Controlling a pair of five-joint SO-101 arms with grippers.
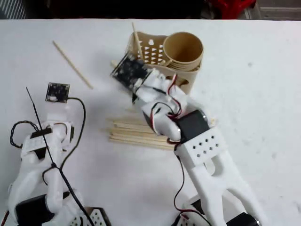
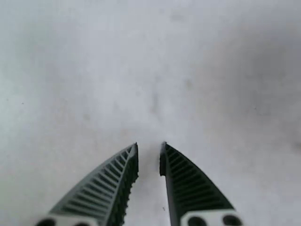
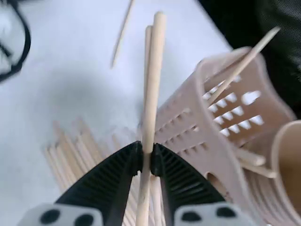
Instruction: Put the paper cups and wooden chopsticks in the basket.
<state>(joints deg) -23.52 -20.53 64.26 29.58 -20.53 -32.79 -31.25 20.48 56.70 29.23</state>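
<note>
- The right gripper (image 3: 146, 155) pinches 2 chopsticks (image 3: 153, 84) beside the basket (image 3: 181, 117); held low, they may pivot and miss the rim.
- The left gripper (image 2: 149, 147) is slightly open and empty.

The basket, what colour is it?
Beige, with rows of holes in its walls; the right wrist view shows the basket best.

Stacked cups (image 1: 182, 47) inside basket (image 1: 150, 52) mouth; chopstick pile (image 1: 131, 134) near it.
</note>
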